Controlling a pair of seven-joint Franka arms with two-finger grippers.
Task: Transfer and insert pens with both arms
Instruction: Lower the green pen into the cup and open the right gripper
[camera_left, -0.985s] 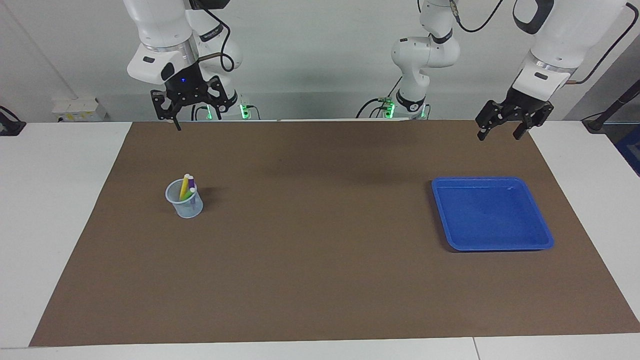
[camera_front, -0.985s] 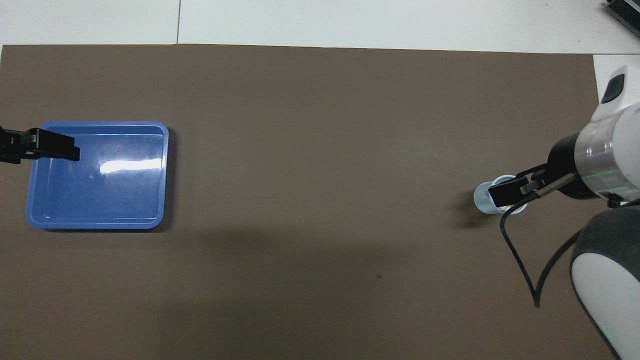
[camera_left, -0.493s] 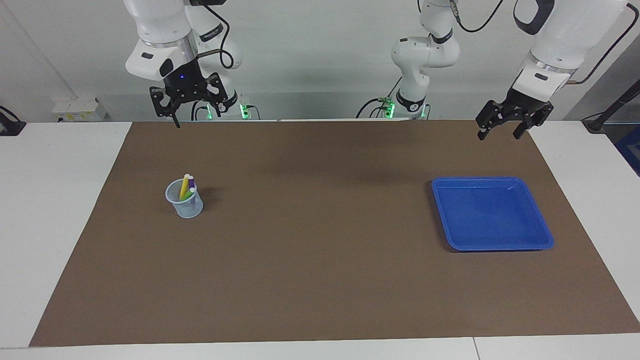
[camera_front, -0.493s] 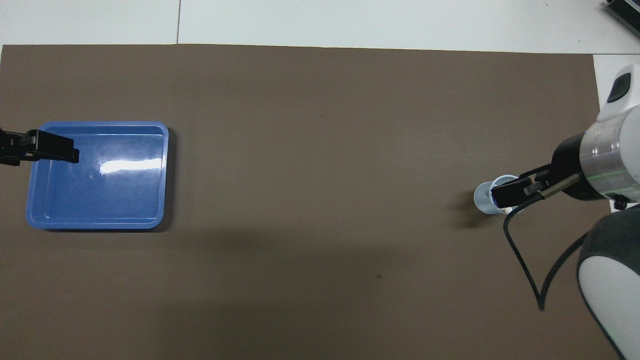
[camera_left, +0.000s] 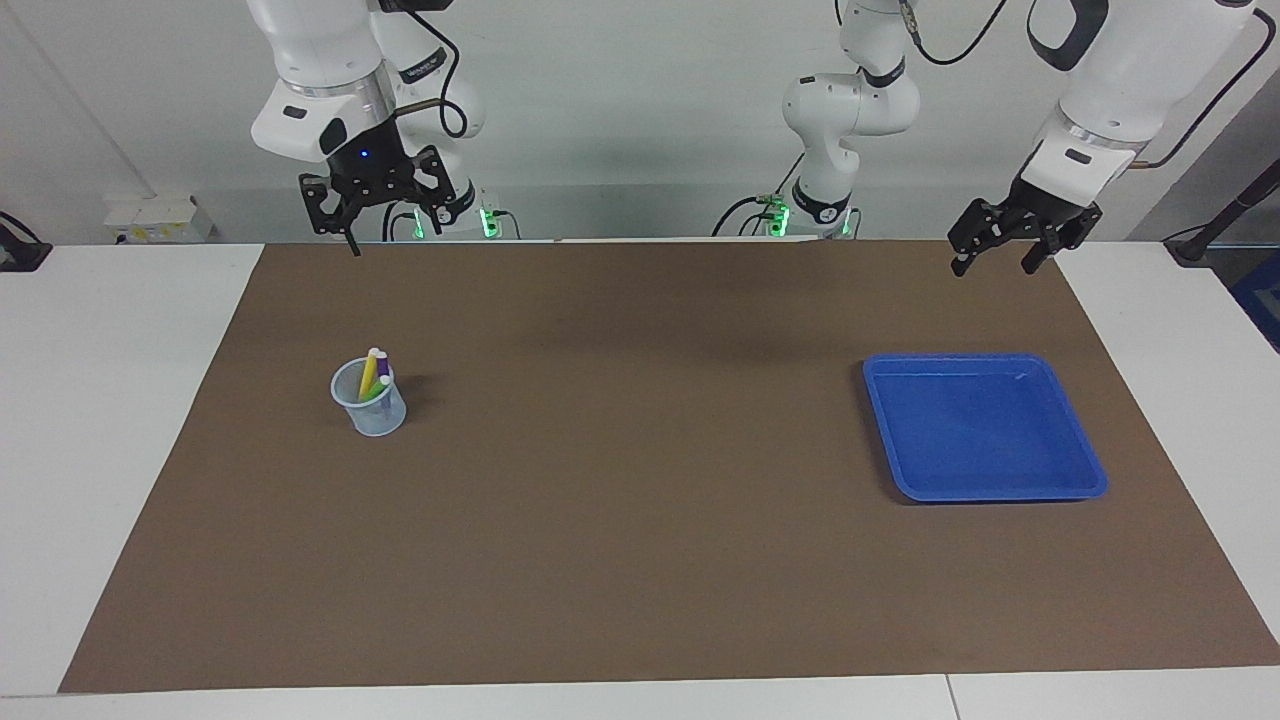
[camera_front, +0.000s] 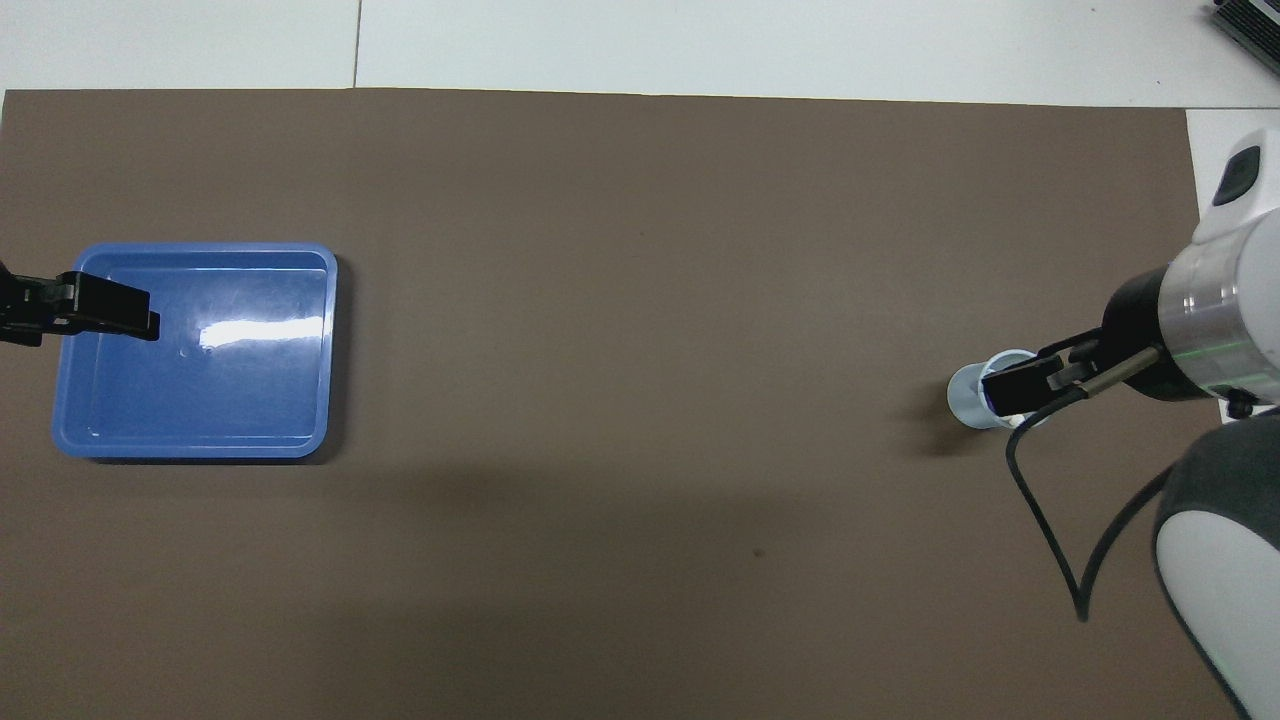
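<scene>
Three pens stand together in a pale translucent cup (camera_left: 372, 404) on the brown mat, toward the right arm's end of the table: a yellow pen (camera_left: 367, 374), a purple pen (camera_left: 383, 366) and a green pen (camera_left: 377, 389). My right gripper (camera_left: 376, 212) hangs open and empty high over the mat. In the overhead view the right gripper (camera_front: 1020, 388) covers most of the cup (camera_front: 962, 396) and hides the pens. My left gripper (camera_left: 993, 264) hangs open and empty near the other end, and its fingers (camera_front: 105, 305) overlap the tray's edge in the overhead view.
An empty blue tray (camera_left: 985, 430) lies on the mat (camera_left: 640, 500) toward the left arm's end, seen from above as the tray (camera_front: 250, 400). Two smaller white arms (camera_left: 850, 110) with green lights stand at the robots' end. A black cable (camera_front: 1040, 520) hangs from the right arm.
The right gripper has risen a little, away from the cup. The left gripper has drifted slightly. The pens, cup and tray have not moved.
</scene>
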